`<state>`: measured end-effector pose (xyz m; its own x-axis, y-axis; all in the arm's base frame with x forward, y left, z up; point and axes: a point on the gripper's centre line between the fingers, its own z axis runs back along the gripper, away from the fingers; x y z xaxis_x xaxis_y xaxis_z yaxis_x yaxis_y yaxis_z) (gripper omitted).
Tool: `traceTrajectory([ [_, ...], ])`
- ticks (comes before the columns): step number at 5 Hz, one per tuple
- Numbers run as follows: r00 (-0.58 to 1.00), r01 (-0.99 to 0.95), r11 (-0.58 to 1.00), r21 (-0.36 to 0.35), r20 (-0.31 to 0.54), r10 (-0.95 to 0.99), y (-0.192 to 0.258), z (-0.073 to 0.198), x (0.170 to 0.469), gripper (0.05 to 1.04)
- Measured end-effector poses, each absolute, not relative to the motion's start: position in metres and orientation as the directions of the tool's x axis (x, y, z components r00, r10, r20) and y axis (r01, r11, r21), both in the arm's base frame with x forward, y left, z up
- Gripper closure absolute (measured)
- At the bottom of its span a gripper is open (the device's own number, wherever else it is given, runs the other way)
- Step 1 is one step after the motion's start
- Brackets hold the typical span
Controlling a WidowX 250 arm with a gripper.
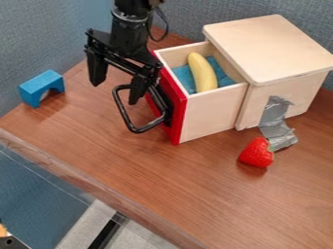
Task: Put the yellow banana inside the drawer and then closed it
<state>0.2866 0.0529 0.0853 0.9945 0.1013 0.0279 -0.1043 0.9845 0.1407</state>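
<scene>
Banana [202, 73] lies on blue cloth [184, 76] in the open drawer [211, 113], the wide-spread gripper [116, 91] at its handle [138, 130]; a strawberry [256, 153] sits on the desk [156, 180], a blue block [42, 87] left.

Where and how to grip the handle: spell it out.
Take the handle by its outer bar, probably best from above, with the jaws astride it. It juts from the red front as an open loop, leaving room for one jaw inside and one outside.
</scene>
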Motion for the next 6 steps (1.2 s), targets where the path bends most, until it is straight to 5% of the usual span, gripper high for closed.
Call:
traceTrajectory([
  [4,0.987,0.151,0.974,0.171,0.028,-0.158,0.063,0.11,0.253,0.083],
  [6,0.903,0.427,0.892,0.149,-0.114,-0.414,0.082,0.082,0.227,0.083],
])
